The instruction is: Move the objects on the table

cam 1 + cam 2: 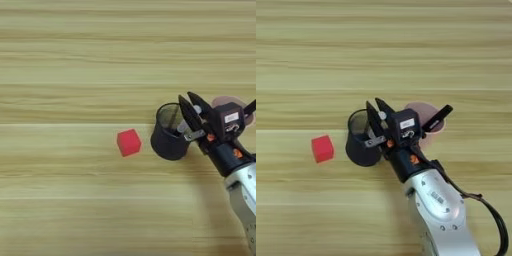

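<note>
So there's a black cup (361, 140) standing on the wood table (75, 60), with a little red cube (322, 148) off to its left, not touching. The right gripper (375, 112) sits at the cup's right rim with its two fingers slightly apart, one looks like it's dipping inside, hard to say. A pale pink cup (423, 114) with a black marker (438, 118) sticking out sits right behind the gripper.
</note>
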Available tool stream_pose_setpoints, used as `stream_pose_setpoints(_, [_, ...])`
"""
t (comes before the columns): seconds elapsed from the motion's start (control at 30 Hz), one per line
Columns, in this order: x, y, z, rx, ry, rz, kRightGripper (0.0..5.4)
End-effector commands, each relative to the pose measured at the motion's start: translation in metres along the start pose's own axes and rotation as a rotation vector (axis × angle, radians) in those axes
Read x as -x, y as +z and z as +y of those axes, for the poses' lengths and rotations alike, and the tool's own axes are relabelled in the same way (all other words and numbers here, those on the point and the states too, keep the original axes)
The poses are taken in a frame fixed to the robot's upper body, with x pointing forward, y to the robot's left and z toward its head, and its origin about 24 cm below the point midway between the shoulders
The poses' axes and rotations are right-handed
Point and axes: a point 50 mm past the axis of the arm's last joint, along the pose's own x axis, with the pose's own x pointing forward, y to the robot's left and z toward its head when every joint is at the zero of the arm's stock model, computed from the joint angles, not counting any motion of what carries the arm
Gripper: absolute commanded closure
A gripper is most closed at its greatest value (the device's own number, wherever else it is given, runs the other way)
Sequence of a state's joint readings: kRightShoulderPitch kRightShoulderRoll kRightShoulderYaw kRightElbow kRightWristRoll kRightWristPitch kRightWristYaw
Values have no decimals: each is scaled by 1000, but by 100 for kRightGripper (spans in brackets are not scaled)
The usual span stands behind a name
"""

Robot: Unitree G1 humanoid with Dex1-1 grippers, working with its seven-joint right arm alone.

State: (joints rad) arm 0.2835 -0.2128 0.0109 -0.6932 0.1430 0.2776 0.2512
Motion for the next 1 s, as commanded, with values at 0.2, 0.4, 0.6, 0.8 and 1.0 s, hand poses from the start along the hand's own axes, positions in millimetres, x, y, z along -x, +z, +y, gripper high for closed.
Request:
stream_pose_setpoints(0.2, [-5, 5, 1, 44, 14, -62, 467])
stream_pose_setpoints(0.4, [-6, -3, 2, 46, 23, -35, 467])
stream_pose_setpoints(0.6, [-6, -8, 3, 54, 29, -21, 467])
stream_pose_setpoints(0.8, [-6, -8, 4, 59, 29, -20, 366])
stream_pose_setpoints(1.0, [-5, -8, 4, 61, 30, -23, 279])
